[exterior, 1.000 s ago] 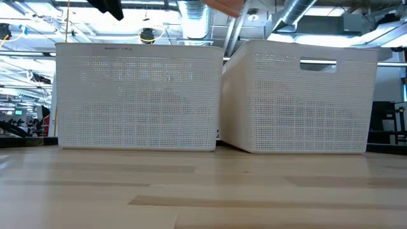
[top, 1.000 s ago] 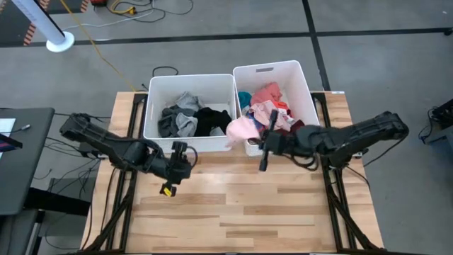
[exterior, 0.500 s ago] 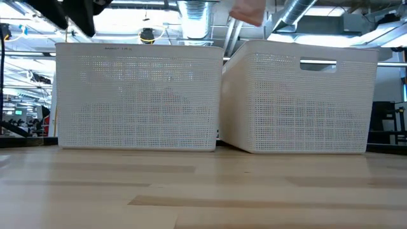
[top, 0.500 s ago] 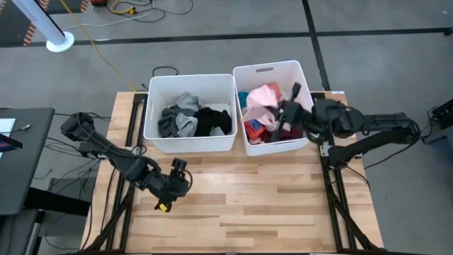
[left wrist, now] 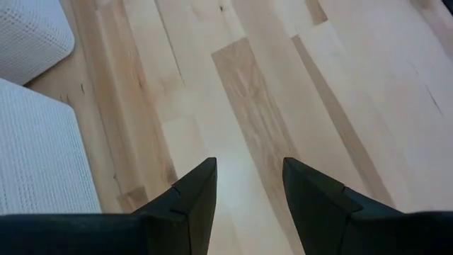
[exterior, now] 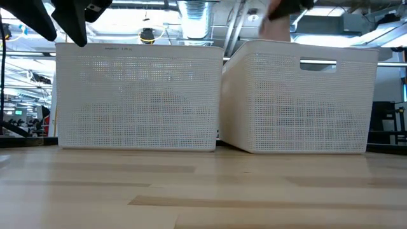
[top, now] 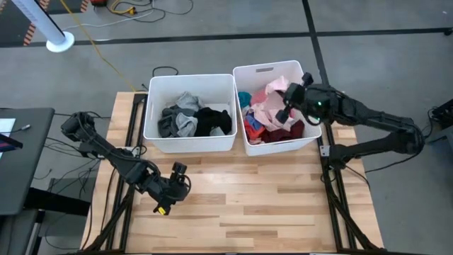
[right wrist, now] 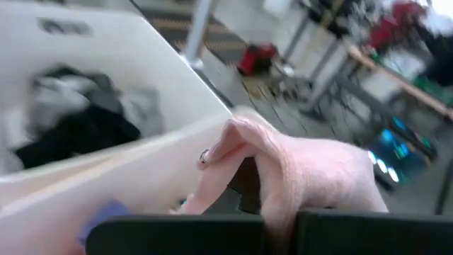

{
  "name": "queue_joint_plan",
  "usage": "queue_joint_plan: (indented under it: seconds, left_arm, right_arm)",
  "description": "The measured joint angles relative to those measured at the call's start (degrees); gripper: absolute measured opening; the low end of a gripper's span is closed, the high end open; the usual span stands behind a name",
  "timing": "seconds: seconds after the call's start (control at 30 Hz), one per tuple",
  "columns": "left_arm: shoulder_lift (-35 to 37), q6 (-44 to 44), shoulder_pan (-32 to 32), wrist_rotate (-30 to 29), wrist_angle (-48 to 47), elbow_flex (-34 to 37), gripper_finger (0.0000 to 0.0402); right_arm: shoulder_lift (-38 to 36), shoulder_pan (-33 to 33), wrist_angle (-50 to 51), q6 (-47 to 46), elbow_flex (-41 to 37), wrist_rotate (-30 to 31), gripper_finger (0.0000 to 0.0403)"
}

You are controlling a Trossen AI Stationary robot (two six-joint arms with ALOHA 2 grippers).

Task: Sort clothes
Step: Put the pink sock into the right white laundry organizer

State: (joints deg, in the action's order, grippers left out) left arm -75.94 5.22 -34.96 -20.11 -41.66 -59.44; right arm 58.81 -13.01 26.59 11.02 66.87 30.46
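A pale wooden table (top: 241, 205) lies under me, with two white bins side by side along its far edge. My left gripper (top: 170, 193) hovers over bare boards in front of the left bin (top: 190, 140), near the table's left front part. Its two dark fingers (left wrist: 191, 202) stand spread apart with nothing between them, only wood grain showing through the gap. A corner of white bin wall sits off to one side of those fingers.

My right gripper (top: 289, 106) hangs above the right bin (top: 269, 69), over its far right part. Its fingers are pressed together on a pink garment (right wrist: 304, 173), which droops from them in a soft fold. From above, the same pink cloth (top: 272, 99) spreads below my fingers onto the heap in that bin. In the level view, a scrap of pink (exterior: 275, 24) shows just above the right bin's rim.

Under and beside the pink piece, the right bin holds a pile of clothes (top: 265, 124) in red, maroon, pink and a bit of teal. The left bin, well away from my right fingers, holds dark clothes (top: 195, 120): grey and black pieces bunched together in its middle.
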Motion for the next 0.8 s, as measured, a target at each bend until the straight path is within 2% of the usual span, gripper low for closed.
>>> queue_joint_plan:
  seconds: [0.27, 0.5, 0.8]
  left_arm:
    - [0.0, -0.46, -0.01, 0.0, 0.64, 0.0, 0.0157]
    - [0.0, -0.9, 0.0, 0.01, 1.46, 0.0, 0.0157]
    - [0.0, -0.9, 0.0, 0.01, 1.76, 0.0, 0.0157]
  right_arm:
    - [1.15, -8.37, 9.63, -6.38, -0.08, -0.39, 0.0]
    - [1.63, -12.97, 12.13, -9.98, -4.74, -4.78, 0.0]
    - [1.61, -17.04, 10.7, -12.52, -12.7, -8.8, 0.0003]
